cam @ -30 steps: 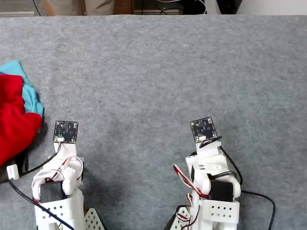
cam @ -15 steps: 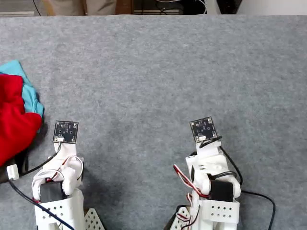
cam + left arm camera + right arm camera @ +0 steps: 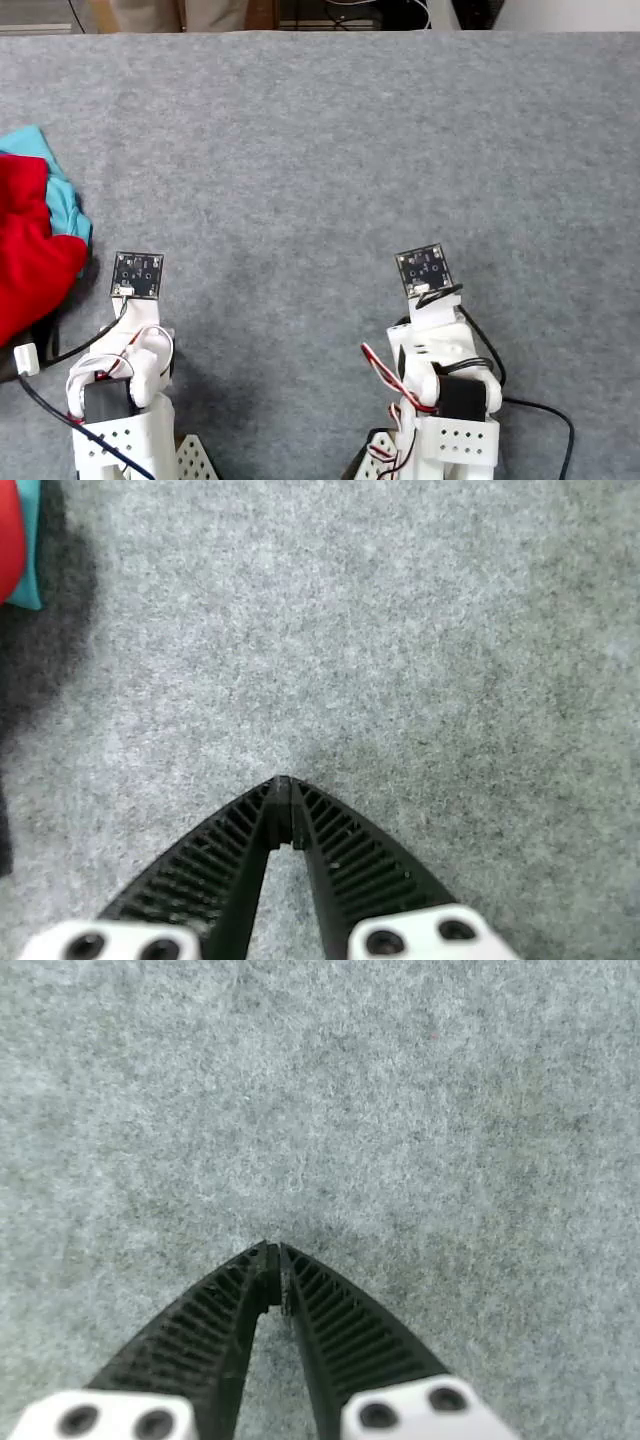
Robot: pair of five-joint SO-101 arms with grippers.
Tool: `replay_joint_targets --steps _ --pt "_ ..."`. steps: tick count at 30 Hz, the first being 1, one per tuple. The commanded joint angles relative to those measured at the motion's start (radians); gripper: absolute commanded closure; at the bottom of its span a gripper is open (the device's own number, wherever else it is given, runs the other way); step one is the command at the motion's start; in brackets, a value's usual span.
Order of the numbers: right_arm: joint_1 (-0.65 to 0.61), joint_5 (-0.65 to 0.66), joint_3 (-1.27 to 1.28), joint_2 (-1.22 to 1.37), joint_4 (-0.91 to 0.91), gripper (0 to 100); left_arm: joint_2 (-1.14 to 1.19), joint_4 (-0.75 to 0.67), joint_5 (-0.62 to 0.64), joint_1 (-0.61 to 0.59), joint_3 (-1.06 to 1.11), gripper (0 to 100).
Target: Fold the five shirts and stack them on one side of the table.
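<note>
High view, shirts: I see a red shirt (image 3: 28, 255) bunched at the table's edge on the left arm's side. It lies on a teal shirt (image 3: 62, 205) whose border peeks out past it (how many garments sit in that heap I cannot tell).
High view, table: grey felt table (image 3: 330, 140) stretching from the arms to the far edge.
High view, left arm: the left arm (image 3: 125, 360) sits at the near edge, just beside the red shirt, its square wrist board (image 3: 137, 275) facing up.
High view, right arm: the right arm (image 3: 440, 370) sits well apart from the shirts, with red and black wires (image 3: 385, 375) looped at its base.
Left wrist view, left gripper: the left gripper (image 3: 283, 786) is clenched, ribbed black fingers (image 3: 350, 860) meeting at the tips with nothing between them, over bare felt.
Left wrist view, shirts: a sliver of teal and red shows at one corner, well apart from the tips.
Right wrist view, right gripper: the right gripper (image 3: 272, 1250) is likewise clenched and empty, tips together above plain grey felt.
</note>
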Motion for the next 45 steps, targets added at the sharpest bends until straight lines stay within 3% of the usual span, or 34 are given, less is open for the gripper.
replay_joint_targets --steps 1,24,27,31,33,41,45 --pt "-0.005 0.005 -0.004 -0.033 0.003 99.4 -0.007 -0.014 -0.006 0.000 0.014 98" --pt "-0.005 0.005 -0.004 -0.033 -0.008 99.4 -0.007 -0.009 -0.008 -0.020 -0.003 98" --pt "-0.005 0.005 -0.004 -0.033 -0.006 99.4 -0.007 0.017 -0.025 -0.103 -0.100 98" --pt "-0.005 0.005 -0.004 -0.033 -0.006 99.4 -0.007 0.049 -0.282 -0.238 -0.262 98" --pt "-0.005 0.005 -0.004 -0.033 -0.006 99.4 -0.007 0.046 -0.354 -0.319 -0.339 98" --pt "-0.008 0.003 -0.004 -0.031 -0.008 99.4 0.022 0.044 -0.319 -0.760 -0.715 98" --pt "-0.007 0.002 -0.004 -0.031 -0.009 99.4 0.217 0.044 -0.295 -0.885 -0.976 98"
